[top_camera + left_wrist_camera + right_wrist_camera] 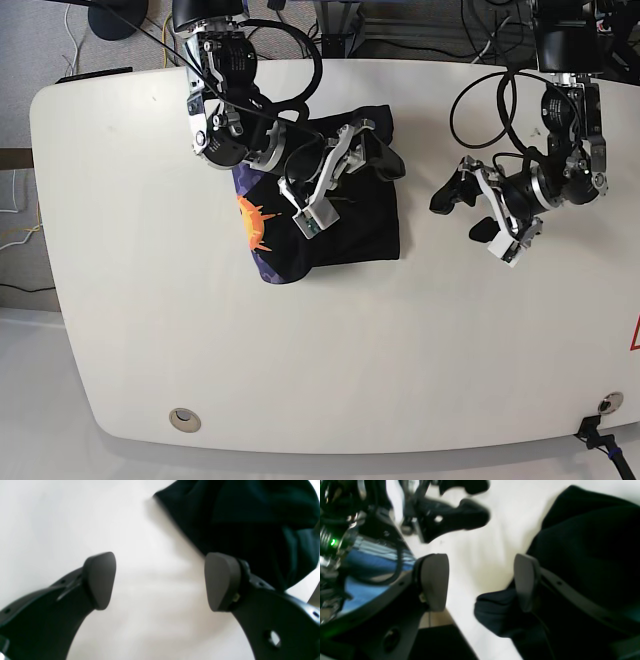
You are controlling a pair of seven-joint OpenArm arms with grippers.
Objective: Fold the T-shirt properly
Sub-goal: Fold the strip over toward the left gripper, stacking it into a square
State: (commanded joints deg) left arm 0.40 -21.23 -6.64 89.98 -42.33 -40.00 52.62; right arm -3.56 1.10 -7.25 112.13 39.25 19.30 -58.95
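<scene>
The black T-shirt (350, 225) lies bunched in a rough folded block at the middle back of the white table (300, 350). Its orange sun print (255, 222) on a purple band shows at the block's left edge. My right gripper (380, 152) is open over the shirt's far right corner. In the right wrist view it (480, 582) stands open, with one finger (525, 580) against the dark cloth (582, 555). My left gripper (460, 213) is open and empty over bare table, right of the shirt. In the left wrist view it (160, 580) is open, with the shirt (250, 517) beyond.
Cables and stand bases crowd the floor behind the table's far edge. Two round grommets (183, 419) (603, 403) sit near the front edge. A red mark (634, 335) shows at the right border. My left gripper also shows in the right wrist view (460, 517).
</scene>
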